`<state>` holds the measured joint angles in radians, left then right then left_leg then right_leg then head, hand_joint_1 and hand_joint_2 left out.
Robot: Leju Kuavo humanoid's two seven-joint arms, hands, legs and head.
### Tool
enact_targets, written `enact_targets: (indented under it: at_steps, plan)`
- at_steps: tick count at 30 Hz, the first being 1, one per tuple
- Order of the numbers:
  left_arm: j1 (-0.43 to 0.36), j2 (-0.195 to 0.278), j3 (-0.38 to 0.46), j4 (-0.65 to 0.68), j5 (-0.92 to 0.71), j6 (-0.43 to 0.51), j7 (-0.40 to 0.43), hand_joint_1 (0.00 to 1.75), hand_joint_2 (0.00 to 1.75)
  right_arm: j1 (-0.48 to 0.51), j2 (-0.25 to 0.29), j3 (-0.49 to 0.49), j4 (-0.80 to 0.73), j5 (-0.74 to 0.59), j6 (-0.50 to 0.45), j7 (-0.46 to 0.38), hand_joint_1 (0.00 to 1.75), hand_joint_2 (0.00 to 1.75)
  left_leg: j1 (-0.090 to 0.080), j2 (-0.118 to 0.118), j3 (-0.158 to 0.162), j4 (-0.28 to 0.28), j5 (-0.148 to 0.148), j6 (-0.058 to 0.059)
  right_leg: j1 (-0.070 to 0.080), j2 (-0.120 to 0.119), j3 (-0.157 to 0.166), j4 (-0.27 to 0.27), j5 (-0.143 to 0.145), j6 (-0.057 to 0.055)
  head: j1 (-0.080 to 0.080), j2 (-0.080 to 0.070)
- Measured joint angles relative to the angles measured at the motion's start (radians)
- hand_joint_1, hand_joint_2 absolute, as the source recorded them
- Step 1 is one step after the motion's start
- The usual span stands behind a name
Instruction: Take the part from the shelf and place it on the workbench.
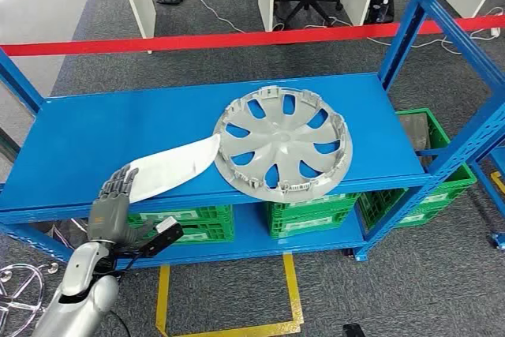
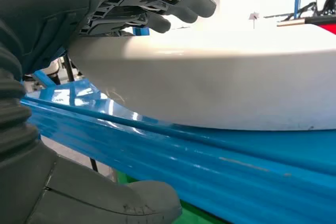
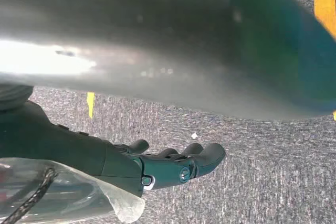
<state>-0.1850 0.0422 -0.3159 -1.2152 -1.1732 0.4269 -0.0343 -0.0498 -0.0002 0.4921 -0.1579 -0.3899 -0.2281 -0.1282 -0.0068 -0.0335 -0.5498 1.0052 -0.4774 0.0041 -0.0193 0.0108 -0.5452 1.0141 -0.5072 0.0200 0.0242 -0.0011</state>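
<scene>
The long white curved plastic part lies on the blue metal shelf, touching a silver wheel cover. The left hand rests its fingers on the part's near end, thumb below the shelf edge. The right hand hangs over grey carpet, fingers loosely extended, holding nothing. Green plastic crates sit on the lower level; something grey is visible inside the open right-hand one.

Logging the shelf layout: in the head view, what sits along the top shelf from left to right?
Left hand → white curved part → silver hubcap, then the green crate beyond the shelf's right end.
</scene>
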Motion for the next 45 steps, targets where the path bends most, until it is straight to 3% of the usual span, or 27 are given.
enact_targets:
  at_steps: [4, 17, 27, 32, 42, 45]
  plan:
    - [-0.006, 0.001, 0.0, 0.014, 0.008, -0.004, 0.004, 1.75, 1.75, 0.0, -0.001, 0.001, 0.0, 0.0, 0.003, -0.002, 0.0, 0.0, 0.0, 0.0, 0.0, 0.0, 0.0, 0.0, 0.0, 0.0, 0.0, 0.0, 0.0, 0.0, 0.0, 0.0]
    - [-0.027, 0.009, 0.001, 0.048, 0.013, -0.002, 0.004, 1.75, 1.75, -0.001, -0.004, 0.008, 0.0, 0.0, 0.008, -0.004, 0.0, 0.0, 0.0, 0.0, 0.0, 0.0, 0.0, 0.0, 0.0, 0.0, 0.0, 0.0, 0.0, 0.0, 0.0, 0.0]
    - [-0.046, 0.01, 0.005, 0.047, 0.036, 0.07, -0.026, 1.75, 1.75, -0.001, -0.006, 0.008, 0.0, -0.004, 0.008, -0.014, 0.0, 0.0, 0.0, 0.0, 0.0, 0.0, 0.0, 0.0, 0.0, 0.0, 0.001, 0.0, 0.0, 0.0, 0.0, 0.0]
    - [-0.03, 0.01, 0.005, -0.016, 0.037, 0.146, -0.063, 1.75, 1.75, -0.001, -0.006, 0.009, 0.0, -0.007, 0.004, -0.024, 0.0, 0.0, 0.0, 0.0, 0.0, 0.0, 0.0, 0.0, 0.0, 0.0, 0.0, 0.0, 0.0, 0.0, 0.0, 0.0]
    - [-0.028, 0.01, 0.005, -0.043, 0.031, 0.154, -0.066, 1.75, 1.75, -0.001, -0.006, 0.009, 0.0, -0.007, 0.003, -0.026, 0.0, 0.0, 0.0, 0.0, 0.0, 0.0, 0.0, 0.0, 0.0, 0.0, 0.0, 0.0, 0.0, 0.0, 0.0, 0.0]
    - [-0.017, 0.012, -0.005, -0.167, -0.037, 0.212, -0.079, 1.75, 1.75, -0.002, -0.007, 0.009, 0.0, -0.011, 0.0, -0.031, 0.0, 0.0, 0.0, 0.0, -0.001, 0.0, 0.0, 0.0, 0.0, 0.0, 0.0, 0.0, 0.0, 0.0, 0.0, 0.0]
